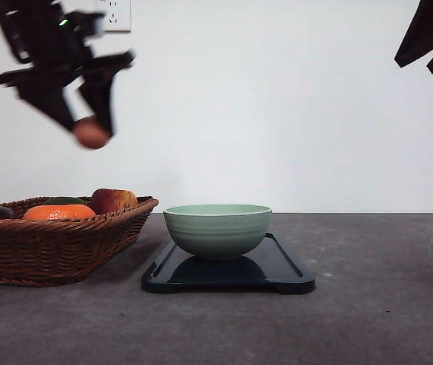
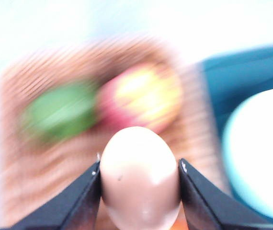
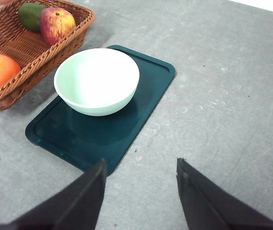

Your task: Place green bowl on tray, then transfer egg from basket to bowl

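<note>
Left gripper point(image 1: 93, 125) clamps egg point(image 1: 91, 133) high above basket point(image 1: 57, 243), bowl point(image 1: 217, 229) sits on tray point(image 1: 277, 266) just beside basket, right gripper point(image 3: 140, 179) jaws apart and empty over table point(image 3: 232, 96).

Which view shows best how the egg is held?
The left wrist view: the egg is large and sharp there, clamped between both fingers of the left gripper, though the background is blurred. The front view shows the egg small, high above the basket. The right wrist view gives the bowl and tray.
</note>
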`<state>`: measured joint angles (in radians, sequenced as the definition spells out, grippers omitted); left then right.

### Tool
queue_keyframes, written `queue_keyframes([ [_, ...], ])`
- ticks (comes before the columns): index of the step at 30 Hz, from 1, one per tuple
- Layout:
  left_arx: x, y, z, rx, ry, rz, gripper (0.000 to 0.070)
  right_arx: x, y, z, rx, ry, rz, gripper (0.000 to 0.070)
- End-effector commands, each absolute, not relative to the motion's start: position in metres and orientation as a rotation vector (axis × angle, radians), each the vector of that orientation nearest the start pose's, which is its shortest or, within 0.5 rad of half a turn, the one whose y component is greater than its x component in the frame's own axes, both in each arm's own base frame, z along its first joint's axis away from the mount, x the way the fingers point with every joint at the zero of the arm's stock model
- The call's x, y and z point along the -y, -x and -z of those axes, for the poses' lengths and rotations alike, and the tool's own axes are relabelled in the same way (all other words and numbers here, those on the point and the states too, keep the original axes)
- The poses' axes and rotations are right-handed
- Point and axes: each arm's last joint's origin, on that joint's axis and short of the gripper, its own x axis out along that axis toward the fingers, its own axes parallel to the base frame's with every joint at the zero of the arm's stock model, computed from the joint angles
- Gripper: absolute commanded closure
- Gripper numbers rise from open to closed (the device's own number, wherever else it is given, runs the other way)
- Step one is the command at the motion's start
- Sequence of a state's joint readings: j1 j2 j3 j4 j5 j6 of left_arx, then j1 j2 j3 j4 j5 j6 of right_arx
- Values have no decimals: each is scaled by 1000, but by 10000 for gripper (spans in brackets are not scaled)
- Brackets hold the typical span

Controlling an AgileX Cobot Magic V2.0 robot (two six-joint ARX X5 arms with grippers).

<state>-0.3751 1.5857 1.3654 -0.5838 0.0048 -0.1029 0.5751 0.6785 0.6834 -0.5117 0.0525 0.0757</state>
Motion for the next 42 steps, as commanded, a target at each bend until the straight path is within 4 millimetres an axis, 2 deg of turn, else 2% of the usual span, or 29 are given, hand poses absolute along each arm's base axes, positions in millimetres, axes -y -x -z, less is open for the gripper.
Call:
queue_keyframes([
  [1, 137, -321, -308, -784, -23, 353, 512, -78, -122, -285, -498, 82, -496, 418],
  [9, 183, -315, -302, -718, -46, 483, 512, -78, -122, -285, -498, 82, -496, 418],
  [15, 211, -318, -278, -753, -78, 534, 512, -78, -122, -285, -498, 82, -496, 418],
  [21, 230, -321, -250, -806, -112, 560, 512, -78, -122, -285, -498, 82, -496, 418],
  [31, 249, -330, -215, -842, -136, 576, 512, -78, -122, -285, -499, 82, -497, 418],
  [42, 254, -335, -195, -865, -156, 574, 512, -78, -122, -285, -498, 84, -497, 418],
])
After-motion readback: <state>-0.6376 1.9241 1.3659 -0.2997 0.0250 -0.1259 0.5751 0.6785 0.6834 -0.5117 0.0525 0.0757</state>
